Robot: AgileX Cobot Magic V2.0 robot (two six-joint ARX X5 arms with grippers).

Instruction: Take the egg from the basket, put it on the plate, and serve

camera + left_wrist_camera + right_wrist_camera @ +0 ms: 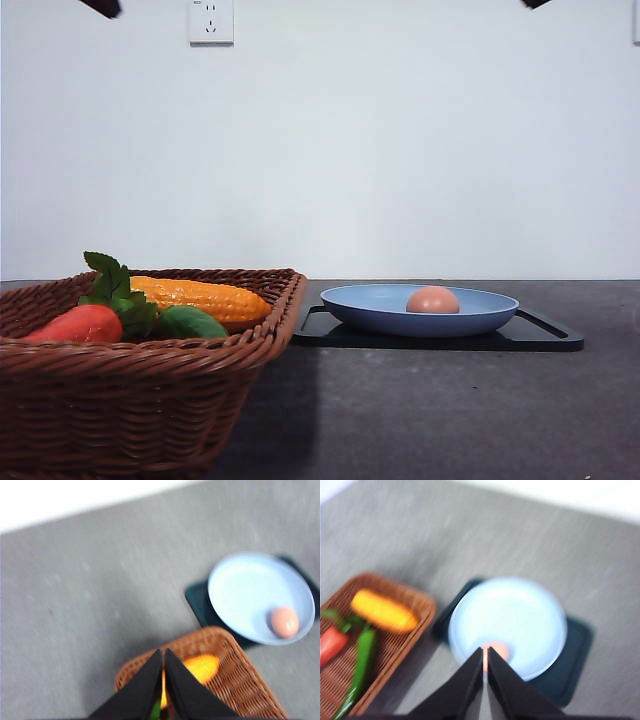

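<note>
Since the egg [433,299] already lay in the plate [360,306], which sat on the black tray [545,336] just beside the basket [120,400], what remained was prob. the serve: grip the plate rim w/o tipping, keep it level. Both arms hung high above; left gripper [163,655] & right gripper [485,653] had fingers together, empty.

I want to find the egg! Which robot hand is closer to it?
The right gripper. It hangs high up, just short of the egg in the plate. The left gripper hangs over the basket, off to the side.
</note>
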